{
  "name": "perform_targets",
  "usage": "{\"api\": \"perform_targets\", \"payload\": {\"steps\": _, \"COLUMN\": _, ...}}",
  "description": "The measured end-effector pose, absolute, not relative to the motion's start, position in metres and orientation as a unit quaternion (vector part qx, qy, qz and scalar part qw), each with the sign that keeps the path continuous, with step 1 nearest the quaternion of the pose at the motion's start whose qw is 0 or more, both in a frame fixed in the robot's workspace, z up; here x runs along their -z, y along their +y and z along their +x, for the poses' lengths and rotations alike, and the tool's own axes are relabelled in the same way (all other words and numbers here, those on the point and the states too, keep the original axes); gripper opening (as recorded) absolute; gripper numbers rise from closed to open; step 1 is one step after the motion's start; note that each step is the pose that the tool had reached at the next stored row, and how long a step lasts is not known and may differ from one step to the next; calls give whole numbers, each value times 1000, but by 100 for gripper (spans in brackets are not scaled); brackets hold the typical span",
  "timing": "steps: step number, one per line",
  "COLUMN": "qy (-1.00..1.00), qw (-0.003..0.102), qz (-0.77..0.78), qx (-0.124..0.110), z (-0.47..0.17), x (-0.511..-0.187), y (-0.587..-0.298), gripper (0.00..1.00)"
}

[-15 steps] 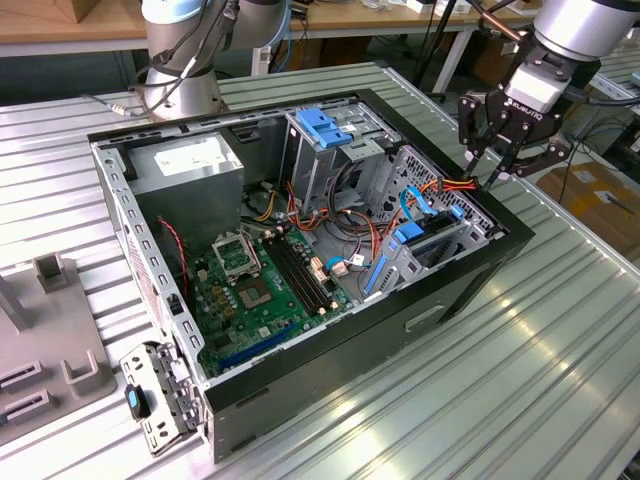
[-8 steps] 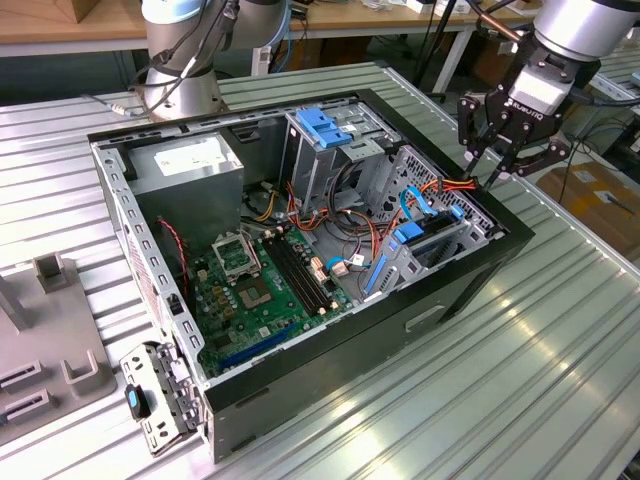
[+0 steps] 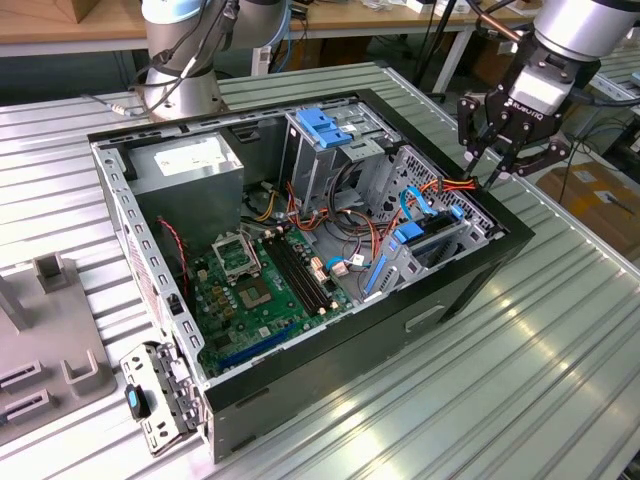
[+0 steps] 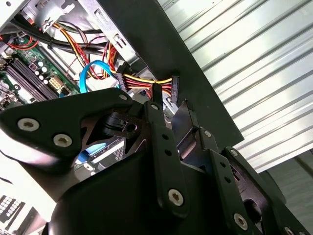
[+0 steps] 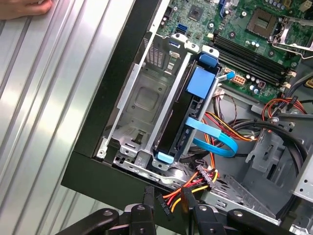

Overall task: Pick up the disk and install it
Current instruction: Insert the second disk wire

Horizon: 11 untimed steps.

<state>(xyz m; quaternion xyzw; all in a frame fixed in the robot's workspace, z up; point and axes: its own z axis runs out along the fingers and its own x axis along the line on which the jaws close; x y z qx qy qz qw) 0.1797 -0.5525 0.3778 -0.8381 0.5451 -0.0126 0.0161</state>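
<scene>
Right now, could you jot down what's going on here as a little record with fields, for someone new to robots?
setting: open black desktop computer case lying on a ribbed metal table
disk: flat drive framed by bright blue plastic rails, sitting in a slot of the metal drive cage; the slot beside it is empty
gripper: black gripper hovers over the case's edge by the cage, near red, yellow and black wires
nearby: a person's hand over the table
</scene>
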Motion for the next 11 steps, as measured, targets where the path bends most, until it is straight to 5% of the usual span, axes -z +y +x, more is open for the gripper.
{"api": "perform_targets", "payload": {"steps": 11, "qy": 535, "qw": 16, "qz": -844, "qx": 12, "z": 180, "x": -378, "y": -552, "gripper": 36}}
